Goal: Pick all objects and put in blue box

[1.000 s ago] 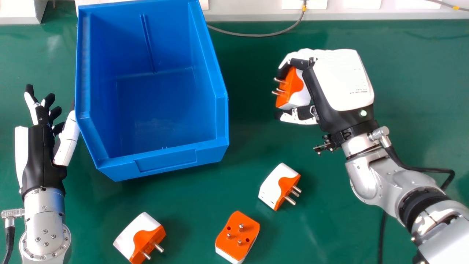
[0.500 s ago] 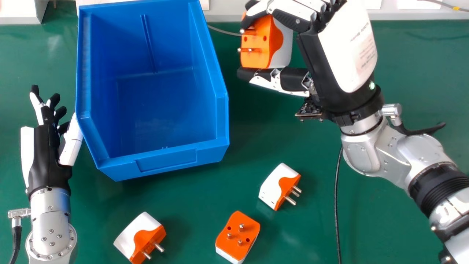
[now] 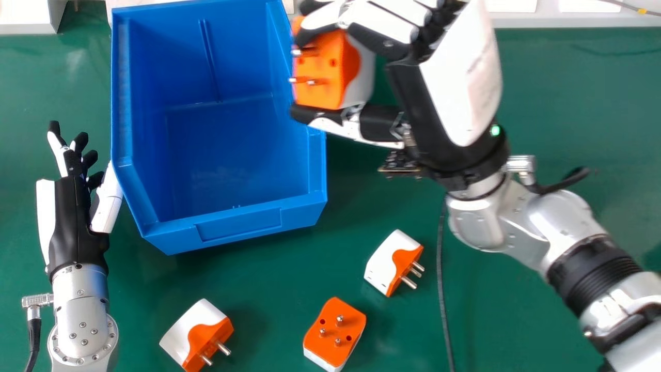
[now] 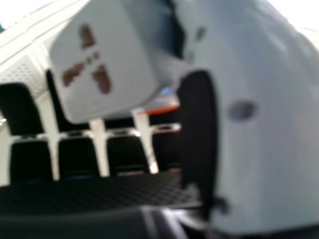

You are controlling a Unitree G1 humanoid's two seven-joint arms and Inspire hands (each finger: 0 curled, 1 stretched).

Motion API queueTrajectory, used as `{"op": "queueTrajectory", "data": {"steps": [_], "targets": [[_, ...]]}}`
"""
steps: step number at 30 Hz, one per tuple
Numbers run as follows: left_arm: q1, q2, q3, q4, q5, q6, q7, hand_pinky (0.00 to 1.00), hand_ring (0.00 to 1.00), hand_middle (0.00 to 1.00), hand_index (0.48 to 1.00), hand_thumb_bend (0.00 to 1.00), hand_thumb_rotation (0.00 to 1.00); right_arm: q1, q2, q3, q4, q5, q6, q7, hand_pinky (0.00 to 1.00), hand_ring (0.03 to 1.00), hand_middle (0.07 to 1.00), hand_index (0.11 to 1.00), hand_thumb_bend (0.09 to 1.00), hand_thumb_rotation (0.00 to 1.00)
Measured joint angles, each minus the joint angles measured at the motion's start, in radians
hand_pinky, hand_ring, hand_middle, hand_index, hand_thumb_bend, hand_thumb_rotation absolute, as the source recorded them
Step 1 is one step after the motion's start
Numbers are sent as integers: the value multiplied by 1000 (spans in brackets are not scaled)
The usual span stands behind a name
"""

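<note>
In the head view, 3 orange-and-white plug adapters lie on the green table: the left adapter (image 3: 193,328) nearest the bottom edge with its pins angled right, the middle adapter (image 3: 334,336) with 3 pins facing up, and the right adapter (image 3: 393,263) on its side, pins toward the right. They lie apart from each other. A black cable (image 3: 442,294) runs down the table just beside the right adapter. We see our left hand (image 3: 72,222) at the left, palm-side thumb close by the box's left wall, fingers loosely extended; we cannot tell if it touches the box.

Our right hand (image 3: 465,77) is curled around the held adapter (image 3: 323,77), its pins pointing left, above the box's right rim, which hand and adapter partly cover. Compared with 0.5 s ago, it has moved left, from beside the box to over that rim. Our left hand has shifted slightly right, and so has the box; the 3 loose adapters lie where they did.

The blue box (image 3: 237,227) is open-topped, and we see nothing on the part of its floor that shows.

In the right hand view, the held adapter's white face, with 3 slots, sits between our black-padded fingers and the pale thumb (image 4: 269,154).
</note>
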Motion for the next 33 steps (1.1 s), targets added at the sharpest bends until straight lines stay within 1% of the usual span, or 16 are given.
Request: {"op": "queueTrajectory", "data": {"steps": [8,15,17,21,25,28,29,30,31,33], "targets": [[0,-1,-1,-1,0,-1,1,867,928,969,977,890,907,-130,69,31,43,-20,0,106,359,473,535,470,499,0],[-1,-1,-1,0,-1,-1,1,869,928,970,977,886,905,-213,128,46,136,-18,-31,223,358,479,539,476,498,0],[-1,-1,0,0,-3,-1,0,869,928,970,977,886,905,-243,157,53,194,-18,-8,253,358,479,539,476,498,0],[-2,-1,0,0,-5,-1,-4,869,928,970,977,887,905,-297,207,78,300,-29,93,312,362,487,541,473,497,0],[-3,-1,1,0,-10,-1,-6,870,928,970,977,883,905,-325,239,88,384,-14,115,427,361,496,539,475,496,0],[-3,-1,4,0,-13,1,-9,871,928,971,977,878,906,-337,262,89,427,5,155,514,359,496,537,483,496,0],[-3,-1,7,0,-14,2,-12,871,928,971,977,878,906,-339,265,89,435,6,166,532,359,496,537,483,496,0],[-3,-1,11,0,-18,4,-16,871,928,971,977,878,906,-339,268,89,438,7,180,544,359,496,537,483,496,0],[-3,-1,17,0,-27,7,-20,872,929,971,977,872,908,-340,270,89,438,8,197,559,358,499,536,488,496,0],[-6,-5,31,-1,-52,17,-28,872,929,971,977,872,908,-341,275,88,438,14,234,600,358,499,536,488,496,0]]}}
